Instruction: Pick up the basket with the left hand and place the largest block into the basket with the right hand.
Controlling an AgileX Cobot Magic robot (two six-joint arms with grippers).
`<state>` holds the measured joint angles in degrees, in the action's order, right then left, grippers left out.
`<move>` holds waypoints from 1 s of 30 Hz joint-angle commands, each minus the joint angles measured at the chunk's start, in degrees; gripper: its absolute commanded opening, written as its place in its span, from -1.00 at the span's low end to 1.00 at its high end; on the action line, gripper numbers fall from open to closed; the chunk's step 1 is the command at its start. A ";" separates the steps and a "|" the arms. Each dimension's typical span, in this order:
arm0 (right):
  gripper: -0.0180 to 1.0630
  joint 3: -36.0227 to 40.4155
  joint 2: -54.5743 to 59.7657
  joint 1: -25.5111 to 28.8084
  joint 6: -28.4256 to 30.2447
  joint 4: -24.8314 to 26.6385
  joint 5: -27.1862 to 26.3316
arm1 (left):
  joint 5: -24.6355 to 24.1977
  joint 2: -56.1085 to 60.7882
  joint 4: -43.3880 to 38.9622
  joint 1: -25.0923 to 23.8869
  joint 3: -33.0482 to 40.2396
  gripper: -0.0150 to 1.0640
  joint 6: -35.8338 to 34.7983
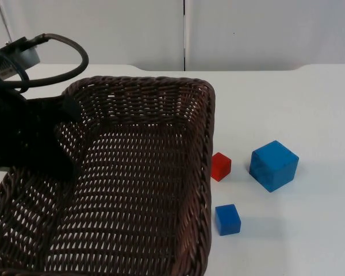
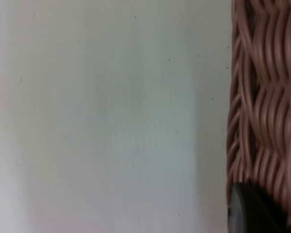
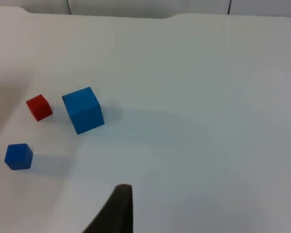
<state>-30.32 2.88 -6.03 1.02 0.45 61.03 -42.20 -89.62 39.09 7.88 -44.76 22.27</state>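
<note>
1. Dark woven wicker sits against the left gripper [image 1: 57,123] at the basket's [image 1: 161,92] left wall. The basket looms large and close under the top camera, so I judge it clamped on that wall and held off the table, though the finger closure itself is hidden behind the black arm.
2. In the left wrist view a black fingertip [image 2: 250,208] lies right against the weave [image 2: 262,97], with bare white table [image 2: 111,121] beside it. That fits a grip on the wall rather than a hover near it.
3. The basket's open mouth faces up and nothing lies inside. Its right rim stands just beside the blocks, likely so the other arm has only a short carry.
4. The right gripper is moving, its dark fingertip [image 3: 119,208] looking along the table toward the blocks and well apart from them. Whether its fingers are apart or together I cannot tell.
5. The largest block, the big blue cube [image 1: 273,165], rests on the table to the right of the basket, untouched. In the right wrist view it [image 3: 83,110] stands just beside the red cube [image 3: 39,107].
6. The red cube [image 1: 221,167] sits between the basket rim and the big blue cube; the small blue cube [image 1: 227,219] lies nearer the camera. Both crowd the target, so a descent from above on its free sides seems the safest approach.
</note>
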 commanded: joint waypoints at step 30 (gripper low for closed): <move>0.98 -19.58 55.57 0.20 6.03 9.99 -17.96 | -0.29 0.72 2.03 0.07 0.10 -0.98 -0.07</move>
<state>-47.98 53.99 -6.03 4.63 8.24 44.46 -42.20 -89.62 39.09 7.88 -44.76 22.27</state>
